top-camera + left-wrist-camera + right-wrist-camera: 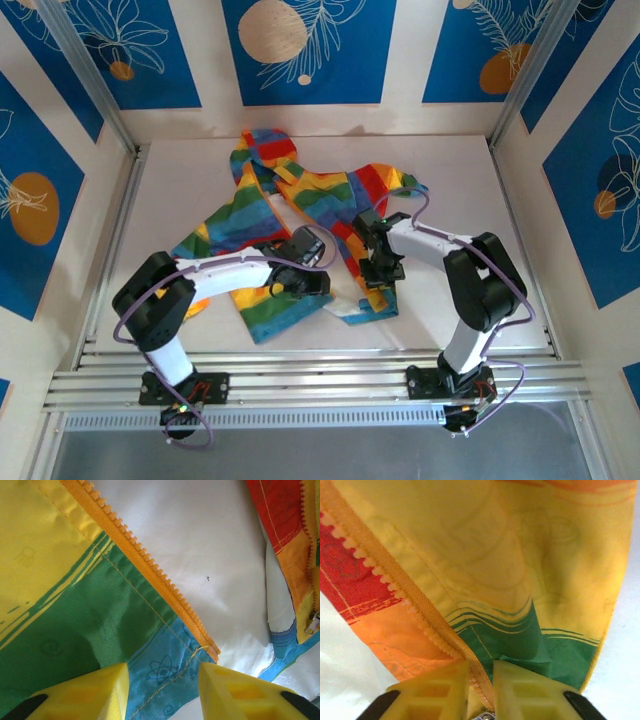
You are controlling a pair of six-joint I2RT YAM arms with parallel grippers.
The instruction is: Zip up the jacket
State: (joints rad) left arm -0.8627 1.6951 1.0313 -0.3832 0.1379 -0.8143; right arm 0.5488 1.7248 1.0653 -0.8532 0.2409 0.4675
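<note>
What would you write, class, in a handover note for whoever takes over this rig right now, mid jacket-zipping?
Left claw: open, straddling the bottom end of one orange zipper edge.
Right claw: pinching the other zipper edge.
Rainbow-striped jacket lies unzipped, white lining showing.
Done: both edges reached.
Left: seat the end in the slider, then pull it up.

White flat tabletop (520,250) w/ alu rails (320,385) along its near edge carries one item, a small rainbow-striped hooded fabric jacket (320,195), lying rumpled & unzipped approx. mid-table, hood twd the far edge, hem twd the near edge, sleeves spread to either side.
</note>
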